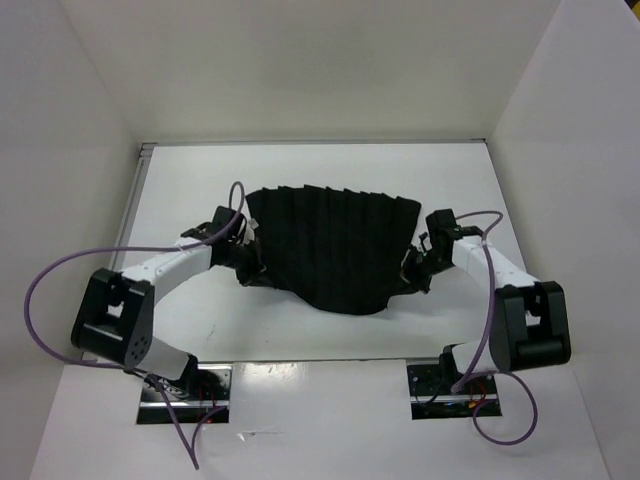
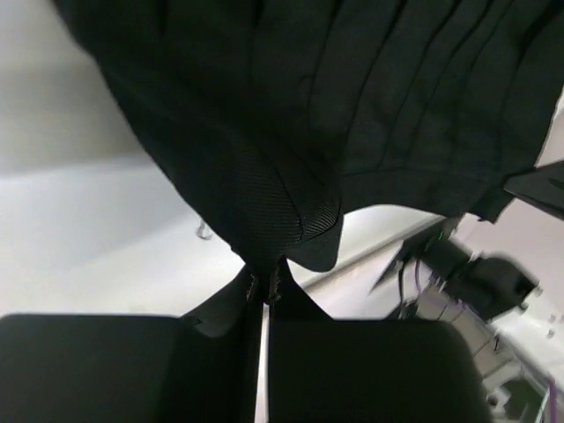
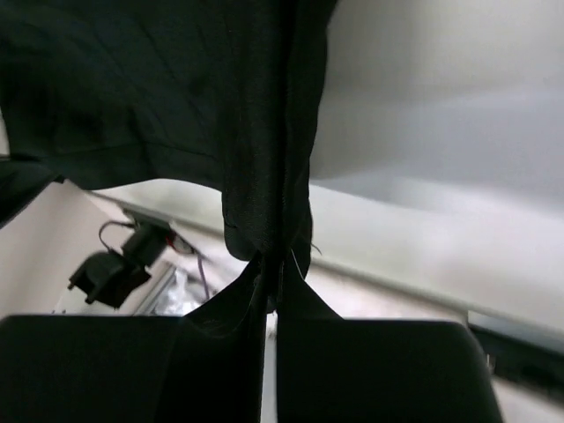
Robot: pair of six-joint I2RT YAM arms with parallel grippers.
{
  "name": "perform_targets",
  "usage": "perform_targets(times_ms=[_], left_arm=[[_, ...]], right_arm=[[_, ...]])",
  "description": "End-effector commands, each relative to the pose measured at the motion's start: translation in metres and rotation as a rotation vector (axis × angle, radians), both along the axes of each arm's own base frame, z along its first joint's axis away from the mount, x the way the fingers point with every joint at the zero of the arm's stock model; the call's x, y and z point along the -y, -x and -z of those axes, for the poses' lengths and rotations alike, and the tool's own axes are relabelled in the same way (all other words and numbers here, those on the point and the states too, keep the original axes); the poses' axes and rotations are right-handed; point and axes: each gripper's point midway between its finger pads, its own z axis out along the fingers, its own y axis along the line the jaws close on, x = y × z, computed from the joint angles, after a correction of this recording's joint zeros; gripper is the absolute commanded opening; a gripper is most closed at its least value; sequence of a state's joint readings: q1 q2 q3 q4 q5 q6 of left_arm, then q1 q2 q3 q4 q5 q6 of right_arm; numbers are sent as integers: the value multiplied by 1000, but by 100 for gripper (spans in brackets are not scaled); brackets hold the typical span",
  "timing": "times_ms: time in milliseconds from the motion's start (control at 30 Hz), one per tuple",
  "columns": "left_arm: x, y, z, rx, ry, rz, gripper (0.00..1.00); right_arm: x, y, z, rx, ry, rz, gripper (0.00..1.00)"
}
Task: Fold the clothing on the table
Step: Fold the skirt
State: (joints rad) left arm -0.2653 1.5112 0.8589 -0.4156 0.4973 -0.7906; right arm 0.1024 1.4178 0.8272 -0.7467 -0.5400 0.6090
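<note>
White walls are closing in the counter on three sides; lighting is even.

- Left gripper: clenched on the clothing, pinching a fold at its left near corner. In the left wrist view the two fingers are pressing together with only a sliver of light between them, and the black fabric is bunching out of the pinch.
- Right gripper: likewise clamped on the clothing, at its right near corner. In the right wrist view a narrow ridge of cloth is running straight up out of the closed tips.
- Clothing: black, pleated lines running front to back, sitting at the middle of the counter and stretching between the two grippers. Near edge is drooping in a curve toward the counter's near edge. Both wrist views are showing white counter under the fabric by the pinch, so the gripped corners are riding clear of the surface. Whether the far edge is touching the counter, cannot tell.
- Purple cables are looping off both arms.
</note>
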Motion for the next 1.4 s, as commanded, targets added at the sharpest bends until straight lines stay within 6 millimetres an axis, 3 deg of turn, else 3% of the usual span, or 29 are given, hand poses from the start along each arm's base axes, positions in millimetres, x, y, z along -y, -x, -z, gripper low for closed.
perform_targets(times_ms=[0,133,267,400,567,600,667,800,833,900,933,1000,1067,1100,1133,1200,1233,1267,1300,1367], left_arm=[[12,6,-39,95,60,-3,0],[6,22,-44,59,25,-7,0],[2,4,-65,110,-27,-25,0],[-1,-5,-67,123,-54,-42,0],[-6,-36,-80,170,-48,-104,0],[-6,-50,-82,198,-40,-118,0],[-7,-69,-86,227,-40,-137,0],[-5,-110,-62,210,-72,-160,0],[-6,-126,-74,248,-66,-166,0],[-3,-141,-69,248,-72,-158,0],[-4,-154,-81,278,-63,-169,0],[-3,-159,-85,297,-63,-163,0],[-3,-150,-83,272,-58,-154,0],[-5,-144,-92,289,-53,-155,0],[-6,-137,-91,287,-54,-154,0],[-8,-109,-88,265,-49,-158,0],[-5,-98,-88,253,-42,-159,0],[-7,-88,-99,278,-29,-168,0],[-7,-69,-84,224,-35,-168,0],[-8,-50,-92,232,-20,-175,0]], right_arm=[[-4,32,-27,-45,-44,15,0],[-2,40,-43,-63,-30,6,0],[2,19,-65,5,-27,49,0],[10,3,-78,48,-33,100,0],[27,-37,-102,173,-4,183,0],[34,-47,-105,202,-8,217,0],[37,-69,-105,250,-19,247,0],[37,-103,-99,287,-40,286,0],[37,-112,-105,305,-47,295,0],[39,-122,-97,300,-37,300,0],[41,-129,-102,318,-27,306,0],[42,-130,-100,312,-22,299,0],[43,-117,-95,279,0,289,0],[45,-110,-92,272,18,285,0],[45,-94,-88,251,21,284,0],[41,-76,-83,228,22,275,0],[37,-58,-77,201,23,264,0],[36,-52,-76,199,14,260,0],[32,-37,-68,168,16,246,0],[28,-21,-74,167,7,250,0]])
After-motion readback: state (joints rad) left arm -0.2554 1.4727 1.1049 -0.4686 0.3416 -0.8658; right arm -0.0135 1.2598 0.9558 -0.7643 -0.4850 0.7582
